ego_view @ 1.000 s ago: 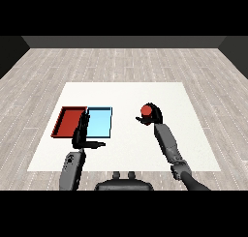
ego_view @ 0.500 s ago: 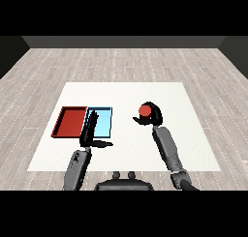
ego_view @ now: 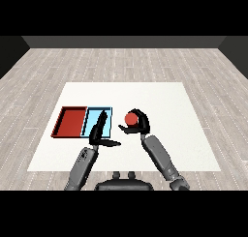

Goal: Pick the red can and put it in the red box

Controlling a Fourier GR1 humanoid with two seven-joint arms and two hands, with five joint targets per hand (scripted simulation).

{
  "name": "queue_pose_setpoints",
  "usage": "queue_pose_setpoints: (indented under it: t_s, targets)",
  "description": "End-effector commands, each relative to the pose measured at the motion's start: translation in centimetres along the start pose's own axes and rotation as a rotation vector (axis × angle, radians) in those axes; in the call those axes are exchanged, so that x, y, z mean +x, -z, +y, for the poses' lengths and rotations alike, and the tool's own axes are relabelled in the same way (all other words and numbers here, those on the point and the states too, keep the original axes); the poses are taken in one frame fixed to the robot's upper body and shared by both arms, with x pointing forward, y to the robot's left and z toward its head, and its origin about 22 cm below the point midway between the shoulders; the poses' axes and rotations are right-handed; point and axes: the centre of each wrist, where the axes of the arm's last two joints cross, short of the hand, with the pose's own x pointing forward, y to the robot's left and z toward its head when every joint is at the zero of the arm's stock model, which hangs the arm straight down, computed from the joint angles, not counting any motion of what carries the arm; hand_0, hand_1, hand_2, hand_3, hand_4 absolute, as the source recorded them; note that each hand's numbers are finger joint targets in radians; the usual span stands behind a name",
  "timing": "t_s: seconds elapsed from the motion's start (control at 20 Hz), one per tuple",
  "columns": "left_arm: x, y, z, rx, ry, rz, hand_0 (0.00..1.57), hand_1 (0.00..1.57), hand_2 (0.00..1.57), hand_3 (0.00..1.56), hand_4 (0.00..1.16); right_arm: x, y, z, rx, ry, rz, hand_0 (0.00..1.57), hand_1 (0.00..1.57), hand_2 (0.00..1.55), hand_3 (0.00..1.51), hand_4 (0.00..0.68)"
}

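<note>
The red can [ego_view: 130, 118] is held above the table just right of the trays, with my right hand [ego_view: 139, 125] curled round it. The red tray [ego_view: 70, 122] lies at the left of the table, and the light blue tray [ego_view: 95, 119] sits against its right side. My left hand [ego_view: 99, 131] is open, fingers straight and pointing away over the front of the light blue tray, thumb sticking out to the right. The can is clear of both trays.
The white table [ego_view: 164, 110] spreads wide to the right and behind the trays. Grey wood floor [ego_view: 124, 62] surrounds it. My two forearms come in from the bottom, well apart, either side of the middle.
My right hand has carried the red can leftward and nearer, from the table's right part to just beside the light blue tray. My left hand has shifted right, over that tray's front.
</note>
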Motion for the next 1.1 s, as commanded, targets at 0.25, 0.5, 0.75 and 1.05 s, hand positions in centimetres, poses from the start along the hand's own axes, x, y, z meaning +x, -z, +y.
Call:
queue_pose_setpoints:
  t_s: [0.25, 0.5, 0.75, 1.05]
  targets:
    - [-1.9, -1.0, -1.8, -0.043, -0.023, 0.085, 0.00, 0.00, 0.00, 0.00, 0.00, 0.8, 0.3, 2.6, 0.009, 0.034, -0.002, 1.45, 1.45, 1.45, 1.39, 0.630]
    - [-3.1, 0.1, -3.3, -0.053, -0.045, 0.111, 0.00, 0.00, 0.00, 0.00, 0.00, 1.0, -1.2, 3.3, 0.011, 0.014, -0.016, 1.45, 1.45, 1.44, 1.38, 0.635]
    - [-4.8, 0.9, -3.7, -0.053, -0.036, 0.124, 0.00, 0.00, 0.00, 0.00, 0.00, 0.9, -1.8, 2.8, 0.017, 0.016, -0.012, 1.45, 1.45, 1.43, 1.38, 0.641]
    - [-4.3, 2.2, -2.6, -0.050, -0.078, 0.143, 0.00, 0.00, 0.00, 0.00, 0.00, -0.1, -0.7, 3.4, 0.038, 0.056, -0.006, 1.45, 1.45, 1.44, 1.38, 0.626]
